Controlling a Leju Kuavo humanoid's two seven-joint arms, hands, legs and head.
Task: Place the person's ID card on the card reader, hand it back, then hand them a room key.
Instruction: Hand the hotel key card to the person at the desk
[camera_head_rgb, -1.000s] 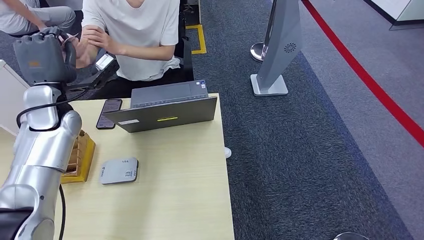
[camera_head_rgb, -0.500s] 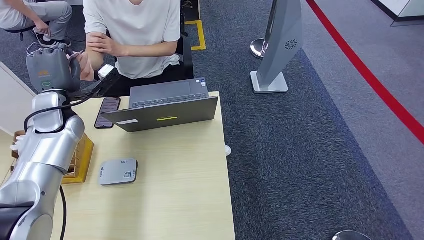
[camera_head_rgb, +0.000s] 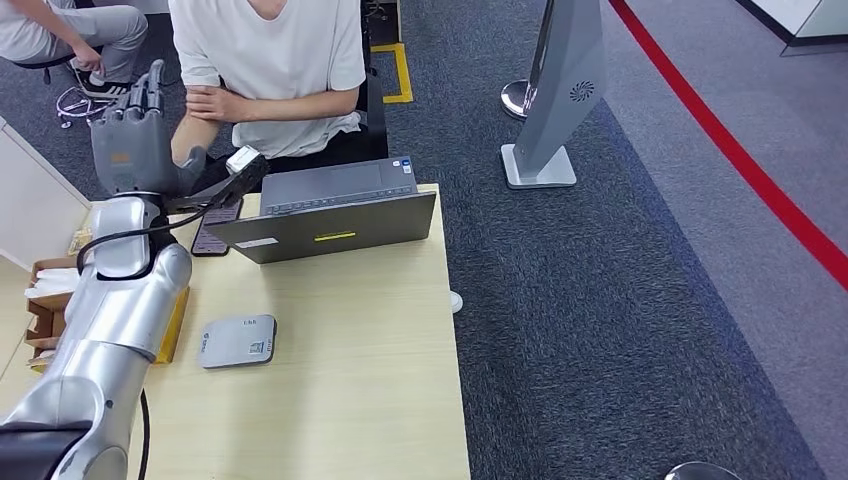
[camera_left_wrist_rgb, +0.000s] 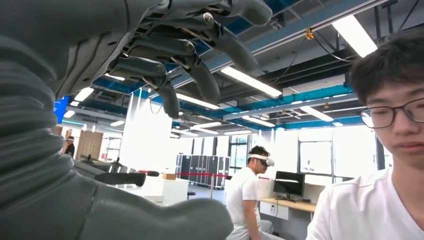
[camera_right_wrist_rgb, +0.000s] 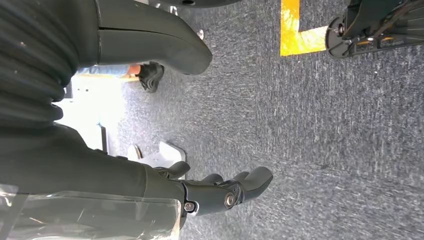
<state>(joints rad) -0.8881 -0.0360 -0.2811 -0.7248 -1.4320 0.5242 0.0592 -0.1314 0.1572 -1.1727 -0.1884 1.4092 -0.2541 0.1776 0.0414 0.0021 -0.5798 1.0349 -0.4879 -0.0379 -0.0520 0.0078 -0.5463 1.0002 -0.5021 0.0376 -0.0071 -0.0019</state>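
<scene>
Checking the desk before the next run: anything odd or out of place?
Nothing stands out. The card reader lies flat on the table, the laptop and phone sit near the far edge, and the left hand is raised, open, holding nothing.

We see the left robot hand (camera_head_rgb: 135, 140) now opened, fingers straight up, nearer the desk's (camera_head_rgb: 340, 340) far edge.

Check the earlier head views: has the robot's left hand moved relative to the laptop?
Yes. The left hand has shifted right, nearer the laptop, and its fingers have opened upward.
</scene>
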